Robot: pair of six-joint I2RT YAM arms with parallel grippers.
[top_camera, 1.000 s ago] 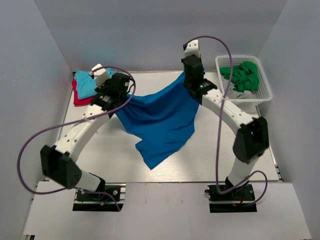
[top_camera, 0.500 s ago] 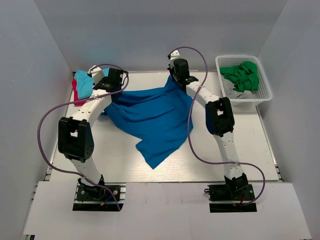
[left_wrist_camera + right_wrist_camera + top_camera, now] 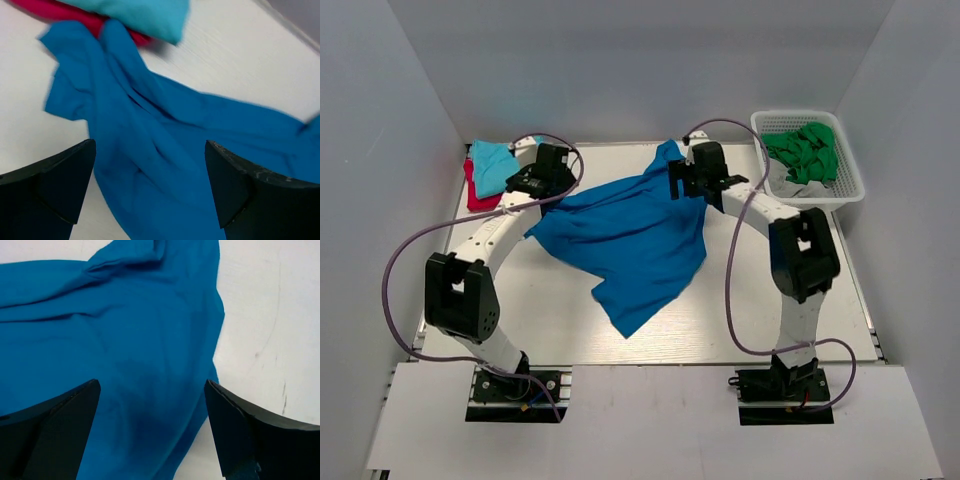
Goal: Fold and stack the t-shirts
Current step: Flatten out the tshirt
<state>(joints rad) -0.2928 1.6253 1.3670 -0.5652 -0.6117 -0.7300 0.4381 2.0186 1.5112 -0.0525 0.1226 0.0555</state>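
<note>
The royal-blue t-shirt (image 3: 630, 235) lies spread and wrinkled across the middle of the bench (image 3: 520, 300). Its long axis runs from a peak at the bench's far middle down to a pointed corner toward the near edge. One sleeve reaches toward the bench's far left corner.

The left arm (image 3: 485, 235) bows out toward the bench's left edge, and its wrist sits over the shirt's far left part. The right arm (image 3: 800, 260) stands up with its elbow to the right and its forearm reaches in over the shirt's far right part.

The left end effector (image 3: 150, 150) and the right end effector (image 3: 152, 385) both hang over blue cloth with their jaws spread wide and nothing gripped between them.

At the bench's far left corner a turquoise t-shirt (image 3: 492, 165) lies on a red t-shirt (image 3: 478, 195).
</note>
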